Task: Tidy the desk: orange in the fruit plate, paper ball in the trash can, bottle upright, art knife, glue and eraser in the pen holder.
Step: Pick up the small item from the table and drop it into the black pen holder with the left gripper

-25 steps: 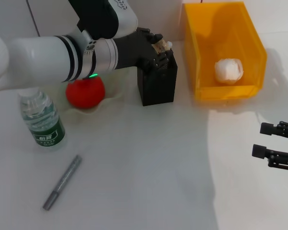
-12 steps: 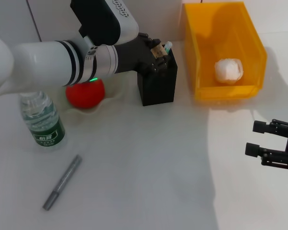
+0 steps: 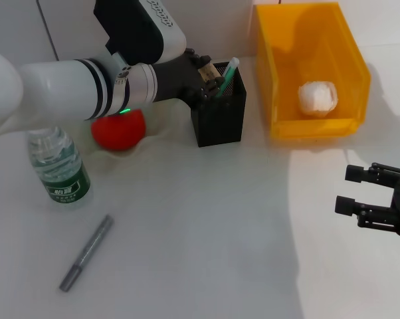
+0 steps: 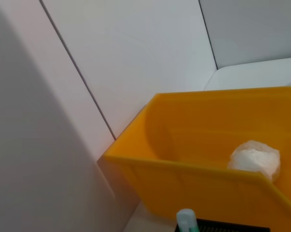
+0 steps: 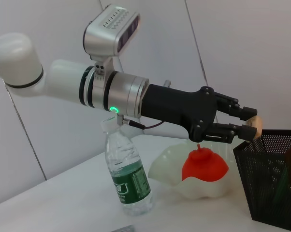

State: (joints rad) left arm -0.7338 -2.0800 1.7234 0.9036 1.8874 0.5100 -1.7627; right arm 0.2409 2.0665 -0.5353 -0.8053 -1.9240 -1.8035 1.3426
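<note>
Left pincer (image 3: 210, 72) is positioned at the rim of the black mesh pen holder (image 3: 220, 113), fingers partly closed, a beige item gripped; a glue stick (image 3: 228, 70) is seen leaning inside the holder; orange (image 3: 119, 128) is seated in the white fruit plate (image 3: 157, 129); bottle (image 3: 58, 166) is stood upright; paper ball (image 3: 317, 96) is contained in the yellow trash can (image 3: 280, 86); art knife (image 3: 87, 252) is left lying on the counter (image 3: 200, 226); right pincer (image 3: 351, 189) is held wide and empty, low over the counter, well apart.

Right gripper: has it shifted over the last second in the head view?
Yes. The right gripper has moved left and slightly up the frame, toward the yellow bin, jaws open.
</note>
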